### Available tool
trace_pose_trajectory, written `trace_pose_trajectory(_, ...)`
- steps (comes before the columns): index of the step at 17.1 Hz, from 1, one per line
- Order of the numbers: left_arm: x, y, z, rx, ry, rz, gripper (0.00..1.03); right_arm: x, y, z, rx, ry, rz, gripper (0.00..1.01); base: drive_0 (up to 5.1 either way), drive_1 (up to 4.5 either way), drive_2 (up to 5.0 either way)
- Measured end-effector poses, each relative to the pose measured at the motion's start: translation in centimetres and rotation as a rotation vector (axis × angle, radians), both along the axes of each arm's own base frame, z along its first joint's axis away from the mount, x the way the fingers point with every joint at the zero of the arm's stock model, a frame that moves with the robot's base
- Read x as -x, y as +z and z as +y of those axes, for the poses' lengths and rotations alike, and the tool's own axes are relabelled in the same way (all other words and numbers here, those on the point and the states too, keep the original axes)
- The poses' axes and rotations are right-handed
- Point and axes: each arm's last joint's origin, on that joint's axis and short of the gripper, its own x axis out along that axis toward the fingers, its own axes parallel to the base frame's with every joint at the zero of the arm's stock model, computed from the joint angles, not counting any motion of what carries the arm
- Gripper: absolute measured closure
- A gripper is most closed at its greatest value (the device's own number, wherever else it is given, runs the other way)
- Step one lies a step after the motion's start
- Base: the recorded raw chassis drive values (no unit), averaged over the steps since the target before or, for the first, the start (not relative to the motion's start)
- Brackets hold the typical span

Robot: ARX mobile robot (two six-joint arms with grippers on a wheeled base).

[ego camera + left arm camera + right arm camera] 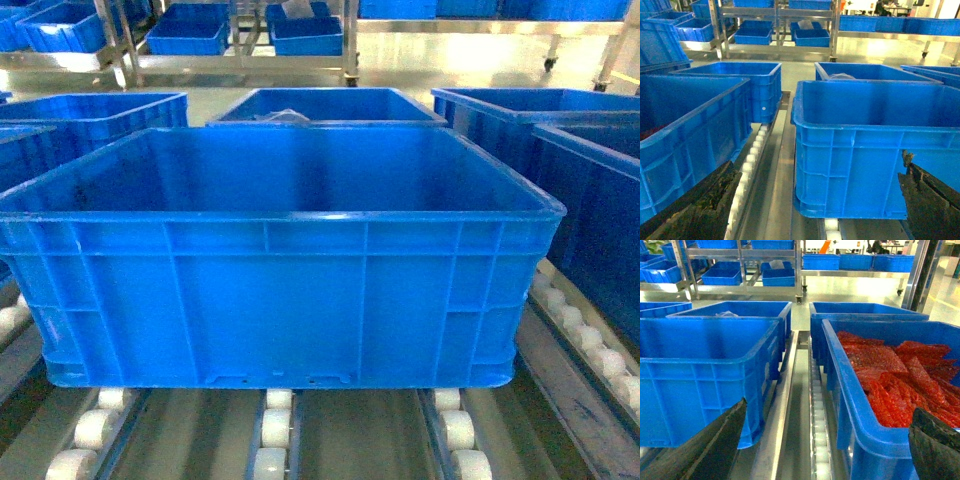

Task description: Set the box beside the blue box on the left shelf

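White rollers [270,425] under box [280,290] on left shelf [350,440]; glossy floor [400,65] beyond; both tools wide.

centre: box [280,290] fills the roller lane of the shelf [95,428], front rollers bare | left: neighbouring crate [685,145] close, narrow gap of rail and rollers between | right: crate of red packets [880,390] close, narrow rail gap | behind: another crate [325,105] near the box's back wall

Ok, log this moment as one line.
box: on shelf rollers, between blue crates | left tool: open, free | right tool: open, free | right crate: red bags
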Motion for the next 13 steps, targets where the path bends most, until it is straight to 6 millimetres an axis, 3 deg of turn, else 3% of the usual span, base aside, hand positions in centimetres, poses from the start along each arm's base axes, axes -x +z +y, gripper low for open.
trace_pose_trajectory(13, 0.0, 0.0, 0.0, 0.0, 0.0, 0.0, 0.05, 0.0, 0.0, 0.0, 0.0, 0.0, 0.0, 0.03, 0.0, 0.0, 0.0)
